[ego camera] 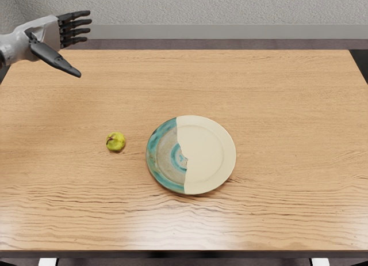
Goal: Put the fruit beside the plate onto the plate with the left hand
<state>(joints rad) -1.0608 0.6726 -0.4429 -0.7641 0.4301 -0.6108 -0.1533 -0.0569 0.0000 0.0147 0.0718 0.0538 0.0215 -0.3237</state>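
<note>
**Colleague:** What do you have at the left of your feed?

**Operator:** I see the left hand [60,33] at the far left corner of the desk [276,87], its arm coming in from the picture's left edge. It hangs in the air above the wood, partly past the desk's far edge. The four dark fingers [77,23] are stretched straight, side by side with small gaps, and point to the right. The thumb [57,60] stands apart from them, slanting down toward the desk's middle. I'd call the hand spread and relaxed, with nothing in its grasp.

**Colleague:** And the fruit, relative to that hand?

**Operator:** The fruit [115,141] is well apart from it. From the hand I'd go a little to the right and a good way toward the near edge. It is small and yellow-green, with a darker spot on its upper left side. It rests on bare wood in the left half of the desk, roughly midway between the far and near edges.

**Colleague:** How does it sit to the plate?

**Operator:** The plate [191,155] is to the right of the fruit, around the desk's middle and slightly toward the near edge. The fruit lies near the plate's left rim, with a strip of wood between them, so I read them as apart. The plate's left part shows teal and brownish rings, its right part is plain cream, and its surface is bare.
</note>
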